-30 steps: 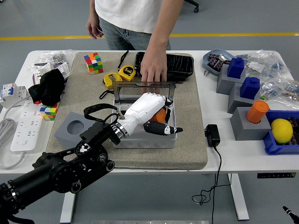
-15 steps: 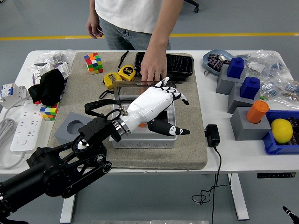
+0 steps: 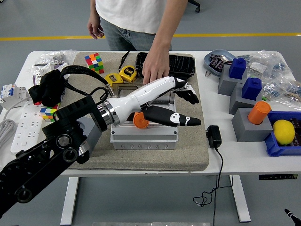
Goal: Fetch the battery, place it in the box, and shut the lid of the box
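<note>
Since the earlier frame, my left hand (image 3: pixel 162 96) has risen out of the box (image 3: pixel 144 132) and extended toward its far rim; fingers spread, thumb out, holding nothing. Orange battery (image 3: pixel 139 120) lies inside the box, just below my wrist. Lid (image 3: pixel 123 88) stands upright at the far edge, steadied by a person's hand (image 3: pixel 155 66). Box sits on a grey mat (image 3: pixel 197 141) on the counter (image 3: pixel 244 157). Yellow tape measure (image 3: pixel 127 73) lies beyond the lid.
</note>
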Available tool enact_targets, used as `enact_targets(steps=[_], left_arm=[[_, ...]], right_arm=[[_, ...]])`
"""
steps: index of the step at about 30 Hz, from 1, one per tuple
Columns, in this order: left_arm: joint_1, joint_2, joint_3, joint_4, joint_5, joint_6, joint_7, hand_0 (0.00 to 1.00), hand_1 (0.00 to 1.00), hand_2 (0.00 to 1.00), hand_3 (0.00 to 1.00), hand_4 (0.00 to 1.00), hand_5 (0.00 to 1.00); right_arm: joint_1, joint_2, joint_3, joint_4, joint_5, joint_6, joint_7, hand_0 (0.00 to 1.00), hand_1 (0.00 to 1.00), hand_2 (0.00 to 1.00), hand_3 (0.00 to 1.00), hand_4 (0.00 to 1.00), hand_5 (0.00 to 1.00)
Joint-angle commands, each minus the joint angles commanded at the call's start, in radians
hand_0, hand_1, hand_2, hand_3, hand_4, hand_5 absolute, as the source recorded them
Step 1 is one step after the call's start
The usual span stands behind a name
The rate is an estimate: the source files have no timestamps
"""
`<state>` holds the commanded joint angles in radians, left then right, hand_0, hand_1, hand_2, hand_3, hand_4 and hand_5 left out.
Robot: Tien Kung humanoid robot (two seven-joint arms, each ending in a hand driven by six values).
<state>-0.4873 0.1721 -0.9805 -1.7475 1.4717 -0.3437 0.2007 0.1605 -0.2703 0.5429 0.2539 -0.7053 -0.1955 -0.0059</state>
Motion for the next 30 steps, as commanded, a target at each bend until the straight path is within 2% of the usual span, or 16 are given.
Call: enact_targets(steps=[1,2,3,5,7,8,13,14,18,19,20,23,25,26,30], left_arm=[[0.001,0.000,-0.011,0.001,-0.039,-0.036,0.002,0.538,0.645,0.605,0.599,0.998,0.659],[0.004,-0.003,-0.036,0.013,-0.085,-0.080,0.001,0.579,0.660,0.627,0.609,0.998,0.672],[0.006,-0.006,-0.053,0.025,-0.130,-0.105,-0.006,0.579,0.660,0.627,0.609,0.998,0.672],[0.010,-0.010,-0.074,0.040,-0.208,-0.102,-0.023,0.579,0.660,0.627,0.609,0.998,0.672],[0.017,-0.016,-0.099,0.061,-0.292,-0.046,-0.066,0.579,0.660,0.627,0.609,0.998,0.672],[0.019,-0.017,-0.107,0.071,-0.331,-0.009,-0.091,0.638,0.709,0.671,0.639,0.998,0.701],[0.020,-0.024,-0.144,0.125,-0.541,0.180,-0.211,0.638,0.709,0.671,0.639,0.998,0.701],[0.018,-0.025,-0.155,0.140,-0.586,0.226,-0.230,0.738,0.778,0.743,0.706,0.998,0.837],[0.012,-0.017,-0.164,0.158,-0.729,0.368,-0.231,0.738,0.778,0.743,0.706,0.998,0.837],[0.010,-0.013,-0.160,0.161,-0.708,0.398,-0.228,0.738,0.778,0.743,0.706,0.998,0.837],[0.007,-0.010,-0.154,0.165,-0.672,0.419,-0.226,0.804,0.812,0.763,0.730,0.998,0.874],[-0.003,0.004,-0.121,0.188,-0.549,0.465,-0.218,0.804,0.812,0.763,0.730,0.998,0.874],[-0.007,0.017,-0.094,0.208,-0.464,0.469,-0.204,0.804,0.812,0.763,0.730,0.998,0.874],[-0.008,0.024,-0.082,0.216,-0.419,0.466,-0.199,0.888,0.829,0.764,0.726,0.998,0.899],[-0.016,0.039,-0.042,0.240,-0.256,0.468,-0.186,0.888,0.829,0.764,0.726,0.998,0.899]], right_arm=[[0.000,0.000,0.001,0.000,0.000,0.000,0.000,0.847,0.832,0.794,0.822,0.998,0.998],[0.000,0.001,0.002,0.001,-0.001,0.001,0.000,0.845,0.831,0.793,0.821,0.998,0.998],[0.000,0.001,0.003,0.001,-0.001,0.001,0.000,0.845,0.831,0.793,0.821,0.998,0.998],[-0.001,0.002,0.003,0.000,-0.001,0.001,0.000,0.845,0.831,0.793,0.821,0.998,0.998],[-0.002,0.002,0.001,0.000,-0.001,0.001,0.000,0.845,0.831,0.793,0.821,0.998,0.998],[-0.002,0.002,0.000,0.000,0.000,0.001,-0.001,0.846,0.829,0.793,0.821,0.998,0.998],[-0.002,0.001,-0.004,0.000,0.002,0.001,0.000,0.846,0.829,0.793,0.821,0.998,0.998],[-0.002,0.001,-0.005,0.000,0.003,0.001,0.000,0.846,0.828,0.792,0.821,0.998,0.998],[-0.002,-0.001,-0.008,0.000,0.006,0.001,0.001,0.846,0.828,0.792,0.821,0.998,0.998],[-0.002,-0.002,-0.009,0.000,0.007,0.001,0.001,0.846,0.828,0.792,0.821,0.998,0.998],[-0.002,-0.002,-0.010,0.000,0.007,0.001,0.001,0.845,0.826,0.792,0.820,0.998,0.998],[-0.003,-0.002,-0.010,0.000,0.007,0.002,0.001,0.845,0.826,0.792,0.820,0.998,0.998],[-0.002,-0.002,-0.008,0.001,0.005,0.002,0.002,0.845,0.826,0.792,0.820,0.998,0.998],[-0.002,-0.003,-0.007,0.001,0.005,0.002,0.002,0.845,0.826,0.791,0.820,0.998,0.998],[-0.004,-0.003,-0.011,0.000,0.007,0.002,0.002,0.845,0.826,0.791,0.820,0.998,0.998]])
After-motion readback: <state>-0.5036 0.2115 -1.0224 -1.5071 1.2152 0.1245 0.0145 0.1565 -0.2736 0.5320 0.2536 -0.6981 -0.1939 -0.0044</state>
